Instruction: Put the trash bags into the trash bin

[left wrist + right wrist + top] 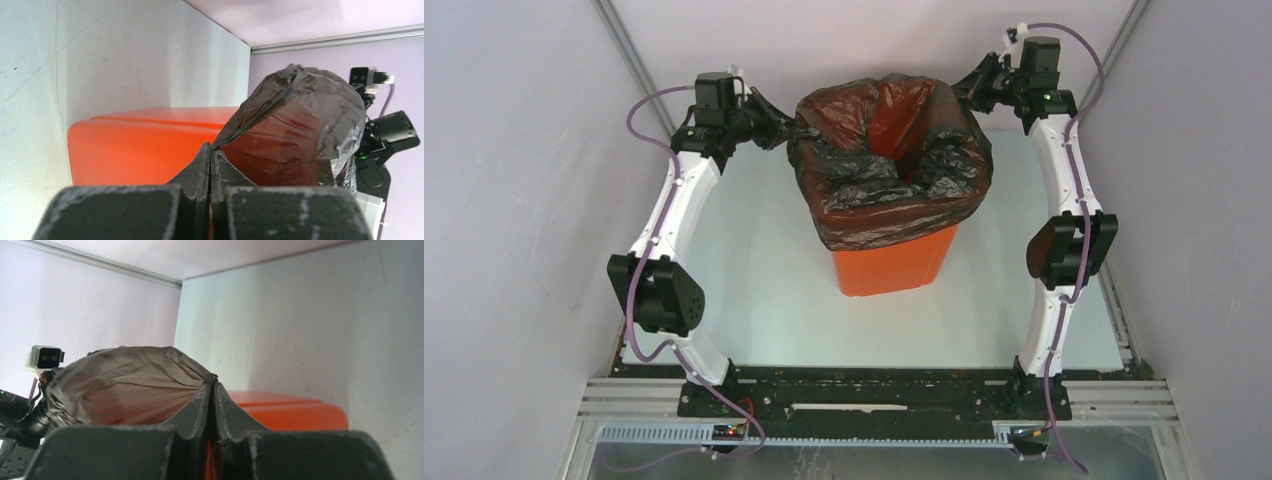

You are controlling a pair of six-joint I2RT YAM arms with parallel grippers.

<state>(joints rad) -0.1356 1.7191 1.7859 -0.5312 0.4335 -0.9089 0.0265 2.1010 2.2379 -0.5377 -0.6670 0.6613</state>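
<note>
The orange trash bin [891, 268] stands upright in the middle of the table. The black trash bag [894, 165] lines its mouth and drapes over the rim, hiding the upper half. My left gripper [784, 128] is shut on the bag's edge at the bin's far left corner. In the left wrist view the gripper [210, 150] pinches the film of the bag [300, 125] against the orange bin [140, 145]. My right gripper [969, 88] is shut on the bag's edge at the far right corner. The right wrist view shows that gripper [212, 386], the stretched bag [130, 385] and the bin [295, 412].
The pale table surface [754, 290] lies around the bin. Lilac enclosure walls [514, 200] stand close on the left, right and back. The arm elbows [659, 290] hang over the table's sides. A metal frame rail [874, 400] runs along the near edge.
</note>
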